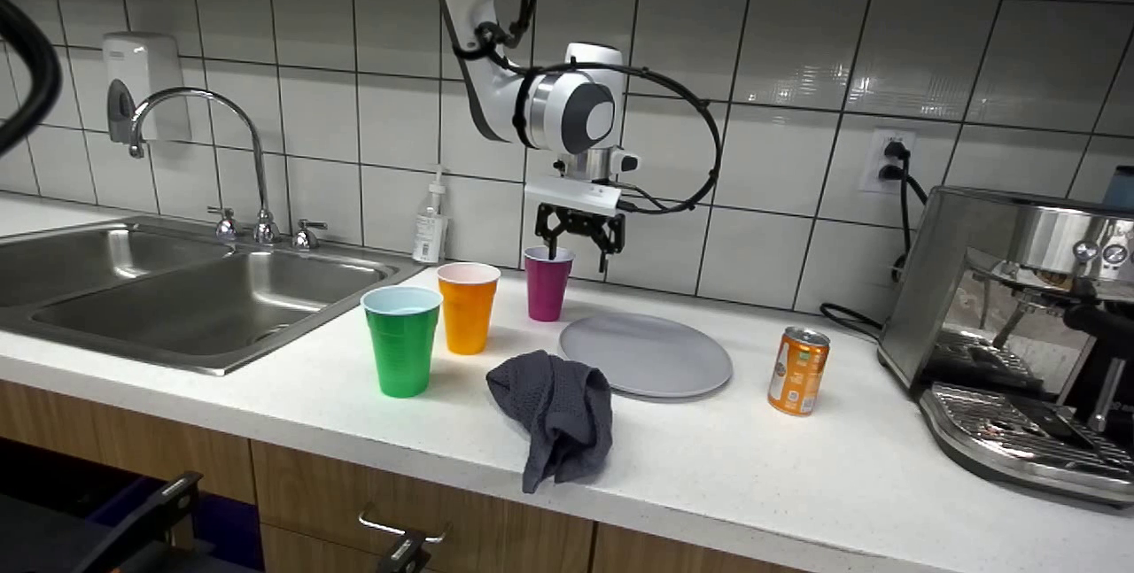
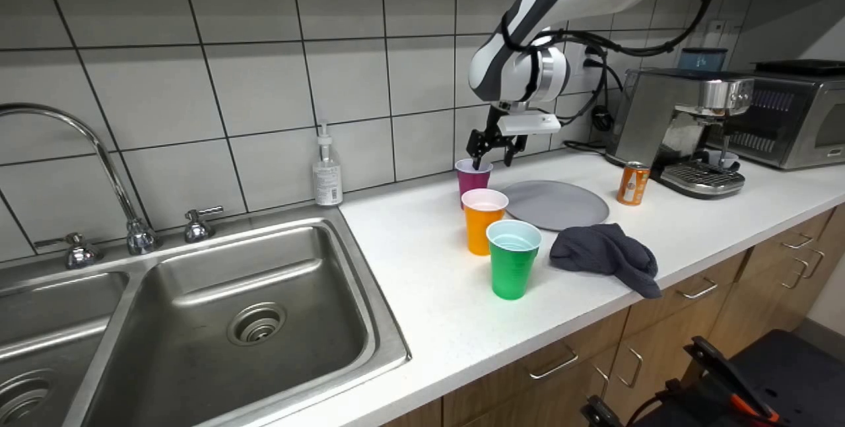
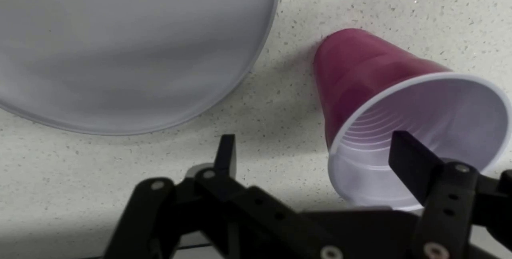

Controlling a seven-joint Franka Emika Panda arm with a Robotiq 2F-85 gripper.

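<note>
Hangs with the black two-fingered gripper (image 1: 578, 260) spread wide. Has one fingertip (image 3: 414, 167) in or just over (cannot tell which) the tapered magenta plastic cup (image 1: 547, 291), upright on the white countertop (image 1: 753, 476). In an exterior view, from that cup, shows the round grey plate (image 1: 645, 356) at four o'clock, the crumpled dark-grey cloth (image 1: 563, 414) at six, the tapered orange plastic cup (image 1: 468, 312) past eight.

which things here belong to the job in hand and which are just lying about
Likely in the job:
open gripper
magenta cup, one finger at its mouth

Probably lying about:
orange cup
green cup
gray plate
dark cloth
orange can
soap bottle
</note>
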